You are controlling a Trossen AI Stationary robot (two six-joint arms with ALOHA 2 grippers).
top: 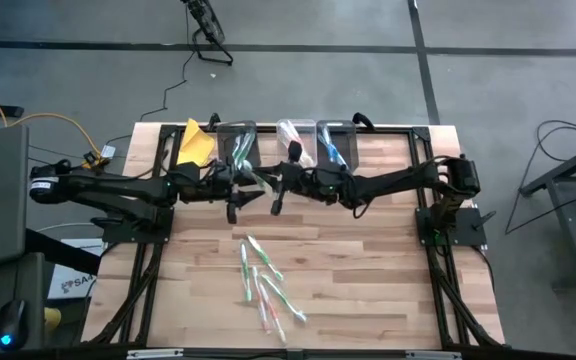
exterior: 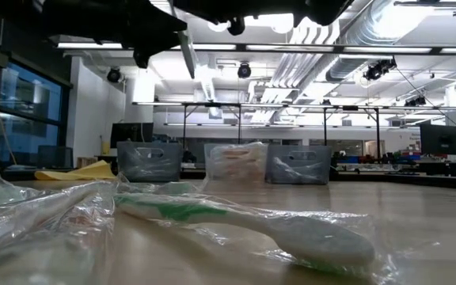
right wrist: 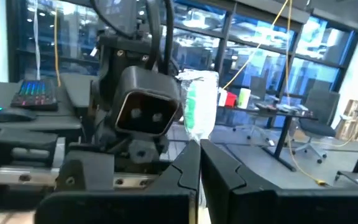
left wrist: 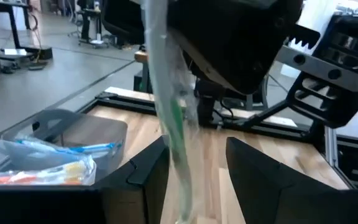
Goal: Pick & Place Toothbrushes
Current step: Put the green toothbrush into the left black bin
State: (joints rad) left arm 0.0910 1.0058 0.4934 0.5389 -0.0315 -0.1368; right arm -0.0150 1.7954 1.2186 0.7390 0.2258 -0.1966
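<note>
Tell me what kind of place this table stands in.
Most likely an open lab or workshop. Bare ducts and strip lights run along the ceiling, further framed workbenches stand behind the wooden table, and a lit keyboard sits on a desk.

The high view looks straight down over the whole table (top: pixel 368 270); the low view sits at tabletop height, facing the far bins (exterior: pixel 298 165) and room beyond; each wrist view looks closely past its own fingers toward the opposite arm; high and low share the bins and loose toothbrushes (top: pixel 263 285).
</note>
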